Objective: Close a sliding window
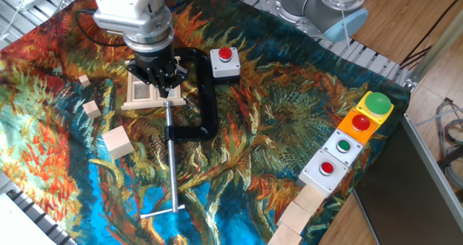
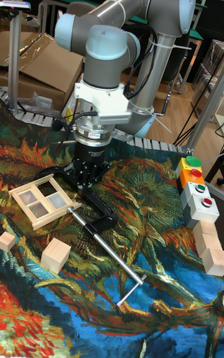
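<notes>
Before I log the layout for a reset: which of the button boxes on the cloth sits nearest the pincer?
The lone grey button box with a red button, just right of the black C-clamp and the pincer. The others are lined up at the cloth's far right edge.

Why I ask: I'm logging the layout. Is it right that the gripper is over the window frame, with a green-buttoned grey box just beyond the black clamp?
Not quite: the grey box beyond the black clamp has a red button, as the fixed view shows. The gripper is indeed at the window frame.
</notes>
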Robot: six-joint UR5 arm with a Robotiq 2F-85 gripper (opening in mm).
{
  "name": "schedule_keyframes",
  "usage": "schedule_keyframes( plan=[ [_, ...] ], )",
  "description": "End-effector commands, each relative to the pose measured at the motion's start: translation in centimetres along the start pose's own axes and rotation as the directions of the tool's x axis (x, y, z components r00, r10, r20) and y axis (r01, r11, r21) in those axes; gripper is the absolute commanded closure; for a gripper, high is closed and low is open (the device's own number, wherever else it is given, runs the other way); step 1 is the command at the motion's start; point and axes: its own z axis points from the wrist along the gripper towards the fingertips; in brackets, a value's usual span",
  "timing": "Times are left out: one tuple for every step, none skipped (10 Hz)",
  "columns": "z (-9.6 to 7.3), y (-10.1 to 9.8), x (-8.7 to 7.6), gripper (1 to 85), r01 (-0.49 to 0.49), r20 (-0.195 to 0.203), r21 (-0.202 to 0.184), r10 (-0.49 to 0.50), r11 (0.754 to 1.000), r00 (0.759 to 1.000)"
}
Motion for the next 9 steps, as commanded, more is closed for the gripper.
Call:
schedule_keyframes(
  plan=[
    [0.6,0.1,0.5,81.3,0.030,0.057,-0.007,-0.030,1.000,0.998],
    [0.7,-0.1,1.8,79.7,0.017,0.009,0.000,-0.017,1.000,1.000],
    [0.7,-0.6,2.6,80.3,0.018,-0.025,0.020,-0.017,1.000,1.000],
    [0.9,-0.3,2.3,80.3,0.013,-0.019,0.016,-0.012,1.000,1.000],
    [1.9,-0.2,2.6,79.0,0.018,-0.025,0.021,-0.017,1.000,1.000],
    [2.8,-0.6,3.4,78.3,0.027,-0.040,0.034,-0.025,0.999,0.999],
    [3.6,-1.4,4.4,78.0,0.042,-0.049,0.044,-0.039,0.998,0.998],
    [4.2,-2.7,5.5,77.0,0.061,-0.057,0.055,-0.058,0.997,0.997],
    [4.3,-3.3,6.1,76.3,0.074,-0.056,0.061,-0.071,0.995,0.996]
  ],
)
